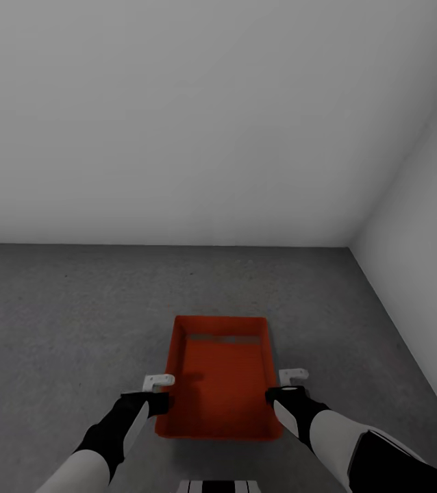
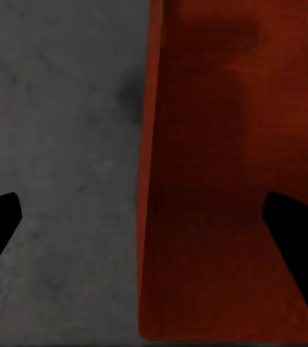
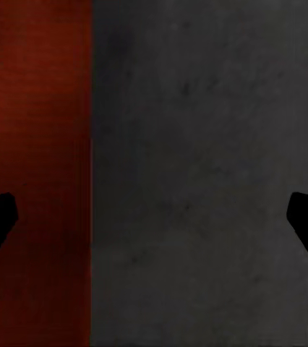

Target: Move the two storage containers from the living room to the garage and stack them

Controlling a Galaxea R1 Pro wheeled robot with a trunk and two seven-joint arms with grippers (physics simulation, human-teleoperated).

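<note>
The left pincer [image 1: 155, 392] stands with its fingers apart, straddling the left wall of the storage container [image 1: 220, 376]: one finger [image 2: 295, 238] over the bin's inside, the other over the floor [image 1: 61, 322]. The orange-red container sits in the garage near the right-hand corner of the white walls [image 1: 177, 116]. The right pincer [image 1: 288, 383] is likewise spread across the right wall. Judging by this, the first bin is being set down or released; next comes fetching the second.
</note>
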